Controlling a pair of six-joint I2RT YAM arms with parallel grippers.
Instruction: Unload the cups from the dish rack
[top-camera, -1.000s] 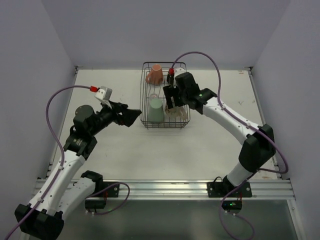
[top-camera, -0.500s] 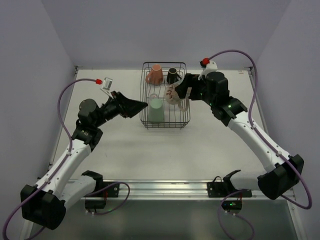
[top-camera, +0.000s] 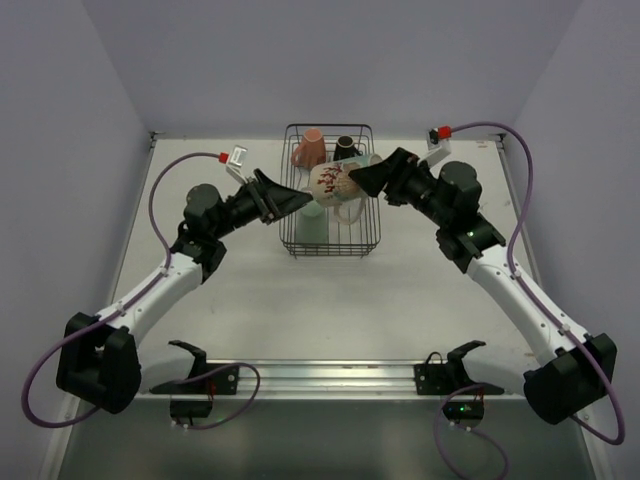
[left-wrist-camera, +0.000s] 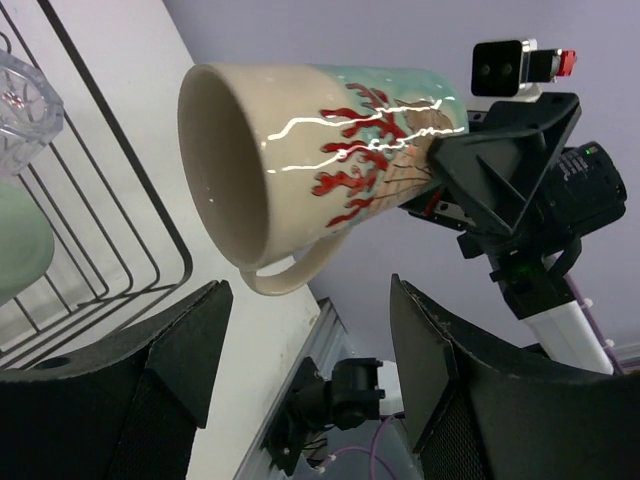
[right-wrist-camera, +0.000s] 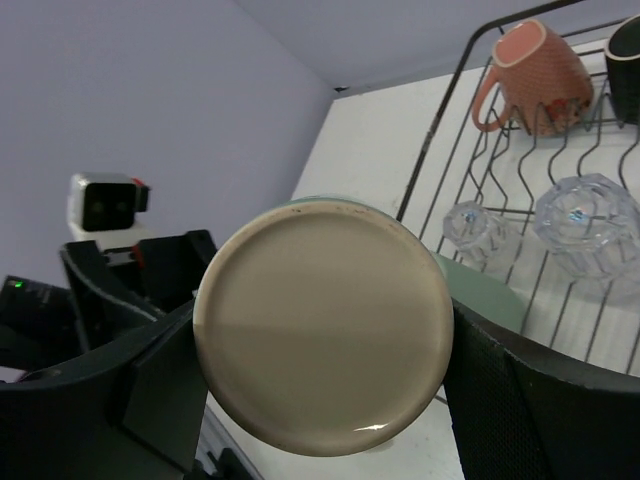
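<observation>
Two hands face each other above the dish rack (top-camera: 330, 252), which sits against the middle of the counter's (top-camera: 420, 290) far edge. The right hand (top-camera: 358, 180) is clamped on the base end of a cream handled mug (top-camera: 330, 183). The mug is up in the air, clear of the wire, lying on its side over the rack's middle with its mouth pointing toward the counter's left edge.

Nice look at it from the left wrist: red branching coral print along the side, a mint-green band toward the base, and the handle on its lower side. From the right wrist, the flat cream bottom fills the gap between the two dark fingers (right-wrist-camera: 520, 400), pinched on both sides.

The left hand (top-camera: 298, 198) is right at the mug's rim and spread wide. Its fingers (left-wrist-camera: 180, 350) stand apart below the mug's mouth, and I can't see them touching it.

Down in the rack, a salmon-pink handled mug (top-camera: 310, 148) sits tilted in the far-left corner, with a small black mug (top-camera: 346, 150) just beside it toward the far-right corner. A mint-green tumbler (top-camera: 313, 222) stands in the near-left part, just under the left hand. From the right wrist, two clear faceted glasses (right-wrist-camera: 585, 215) sit on the grid between the tumbler and the far mugs.
</observation>
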